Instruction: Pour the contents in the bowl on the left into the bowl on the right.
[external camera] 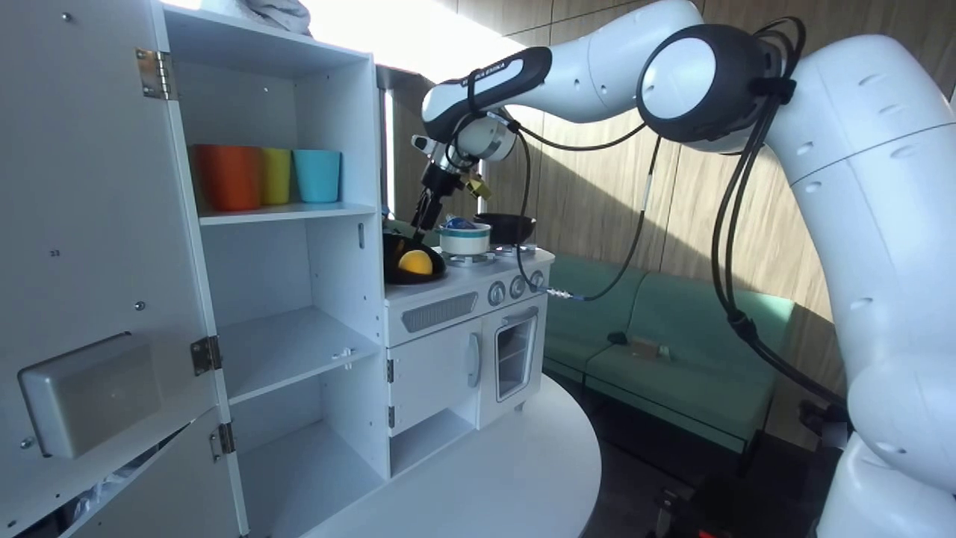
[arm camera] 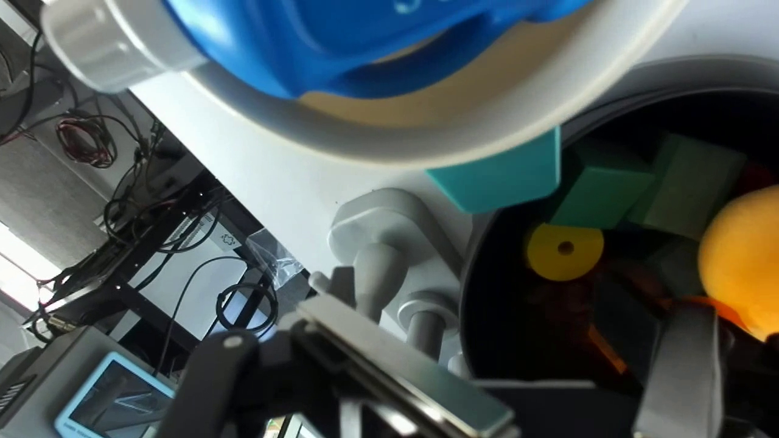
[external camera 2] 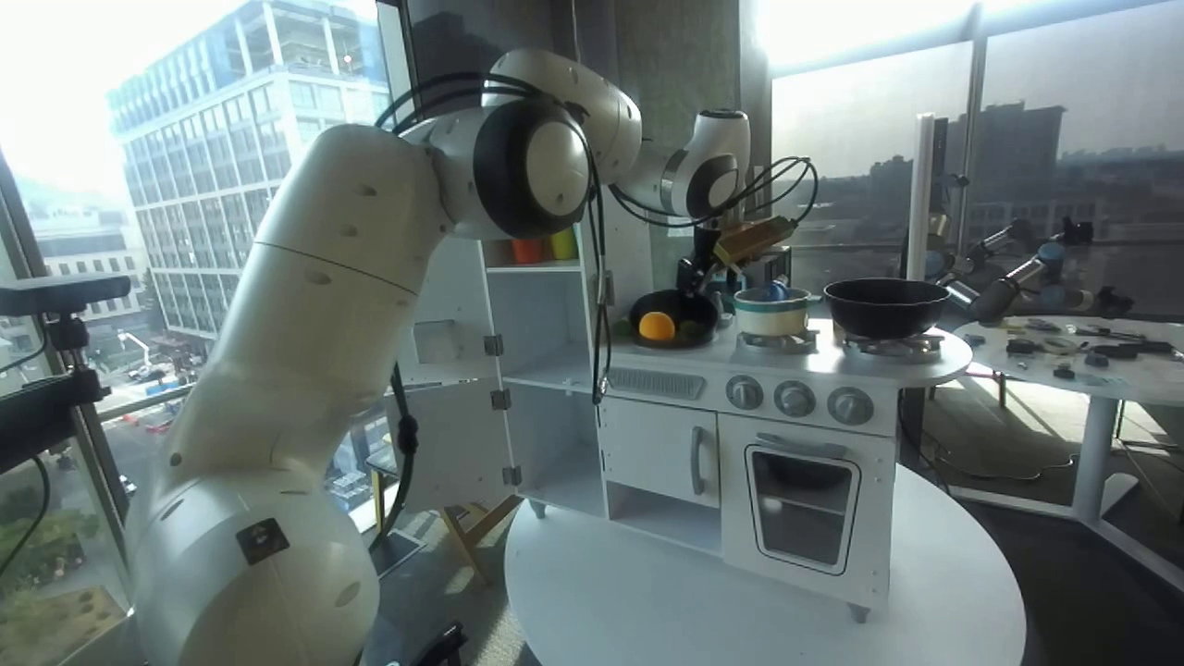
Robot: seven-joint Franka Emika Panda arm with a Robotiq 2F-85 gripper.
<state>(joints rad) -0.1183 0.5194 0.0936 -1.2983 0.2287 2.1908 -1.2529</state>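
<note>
So the tabletop [arm camera: 304, 188] here is really just the white top of a play kitchen [external camera 2: 735, 462]. In both exterior views there's a white pot [external camera 2: 772, 322] with a teal rim sitting on a gray burner [external camera 2: 779, 343], and a black pan [external camera 2: 885, 311] on a second burner [external camera 2: 894, 348]. Just beside the pot, on the side away from the pan, is a black bowl [arm camera: 505, 331]; tbh can't tell if it's resting on the surface or set into it. Wrist view shows a gray faucet-looking thing [arm camera: 395, 255] right next to the bowl. The kitchen stands on a lower round white tabletop [external camera 2: 684, 601].
</note>
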